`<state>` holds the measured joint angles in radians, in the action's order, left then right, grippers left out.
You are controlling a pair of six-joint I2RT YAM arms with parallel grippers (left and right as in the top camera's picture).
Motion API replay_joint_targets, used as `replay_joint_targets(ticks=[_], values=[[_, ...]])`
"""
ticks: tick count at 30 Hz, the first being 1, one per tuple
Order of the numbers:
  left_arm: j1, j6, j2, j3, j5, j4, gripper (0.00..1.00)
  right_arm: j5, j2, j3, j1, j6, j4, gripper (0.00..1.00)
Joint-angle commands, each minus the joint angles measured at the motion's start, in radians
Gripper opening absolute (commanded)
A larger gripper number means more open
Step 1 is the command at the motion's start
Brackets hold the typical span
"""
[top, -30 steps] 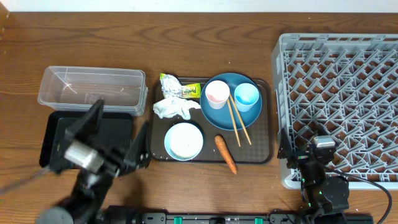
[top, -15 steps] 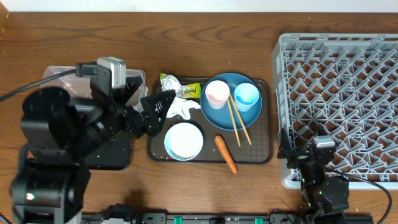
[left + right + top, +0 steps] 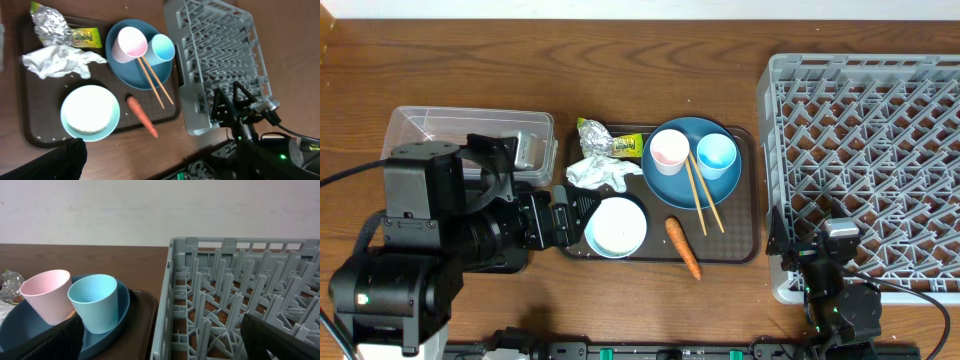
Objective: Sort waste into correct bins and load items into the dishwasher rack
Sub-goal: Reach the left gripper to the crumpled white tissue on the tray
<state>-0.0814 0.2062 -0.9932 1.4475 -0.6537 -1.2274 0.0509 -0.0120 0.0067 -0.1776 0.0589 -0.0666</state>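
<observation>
Left arm has swung down from over the clear tub [image 3: 430, 135]. The left gripper [image 3: 570, 213] now sits lower, at centre-left of the overhead view, just beside the left rim of the white bowl [image 3: 616, 227]. Jaws spread wide, nothing between them. Arm body covers most of the black tray [image 3: 518, 260].

Right gripper [image 3: 231, 100] unmoved at lower right, by the near corner of the grey rack [image 3: 880, 120]. Fingers wide apart, empty.

On the brown tray [image 3: 745, 245], centre frame:
- foil [image 3: 592, 135] with yellow-green wrapper, upper left corner
- tissue [image 3: 600, 173] just below it
- bowl, lower left
- carrot [image 3: 683, 247], lower middle, lying at a slant
- blue plate [image 3: 665, 185], upper right, carrying pink cup [image 3: 670, 150] and light blue cup [image 3: 716, 153] side by side, both upright
- chopsticks [image 3: 702, 195] running from between the cups over the plate's lower edge

Rack empty.
</observation>
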Motion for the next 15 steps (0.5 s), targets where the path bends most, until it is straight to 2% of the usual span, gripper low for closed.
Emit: replay_joint_targets(ticks=[1,5,10,15], values=[[-0.003,-0.002,-0.006,-0.006,0.027,0.006,0.98,-0.003,0.006,-0.001,0.016,-0.012,-0.005,0.99],[-0.003,0.006,-0.027,-0.006,0.111,0.013,0.98,-0.003,0.006,-0.001,0.016,-0.012,-0.005,0.99],[-0.003,0.179,-0.076,-0.030,0.264,0.018,0.98,-0.003,0.006,-0.001,0.016,-0.011,-0.005,0.99],[-0.003,0.196,-0.177,-0.039,0.334,0.091,1.00,-0.003,0.006,-0.001,0.016,-0.012,-0.005,0.99]])
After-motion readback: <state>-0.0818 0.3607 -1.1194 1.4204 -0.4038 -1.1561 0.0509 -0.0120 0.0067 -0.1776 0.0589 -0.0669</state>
